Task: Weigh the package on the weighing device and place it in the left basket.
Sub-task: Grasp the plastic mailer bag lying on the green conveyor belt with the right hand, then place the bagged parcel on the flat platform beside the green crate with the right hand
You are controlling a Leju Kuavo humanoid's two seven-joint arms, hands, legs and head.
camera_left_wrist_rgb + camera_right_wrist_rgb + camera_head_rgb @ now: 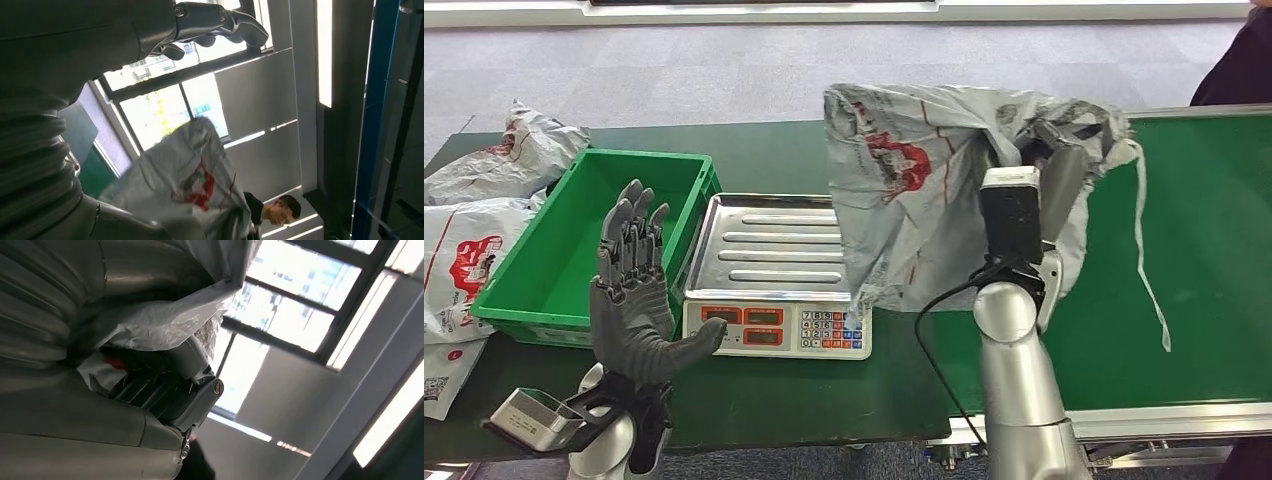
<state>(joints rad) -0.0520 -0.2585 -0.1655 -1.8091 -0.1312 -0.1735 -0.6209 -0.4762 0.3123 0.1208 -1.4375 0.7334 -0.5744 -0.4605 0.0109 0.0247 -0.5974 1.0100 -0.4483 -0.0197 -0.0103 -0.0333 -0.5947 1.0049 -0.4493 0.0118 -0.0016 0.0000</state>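
Note:
My right hand (1056, 165) grips a grey plastic package (914, 190) with red print and holds it in the air, just right of and above the silver weighing scale (769, 270). The package's lower edge hangs over the scale's right side. In the right wrist view the package (165, 320) drapes over my hand (165, 385). My left hand (636, 295) stands upright with fingers spread, holding nothing, in front of the green basket (554, 290) and left of the scale. The left wrist view shows that hand (210, 25) and the raised package (185, 185).
Grey packages (469, 240) lie left of the basket on the dark green table. A bright green conveyor belt (1214, 270) runs at the right. A person (1239, 60) stands at the far right corner, also in the left wrist view (275, 210).

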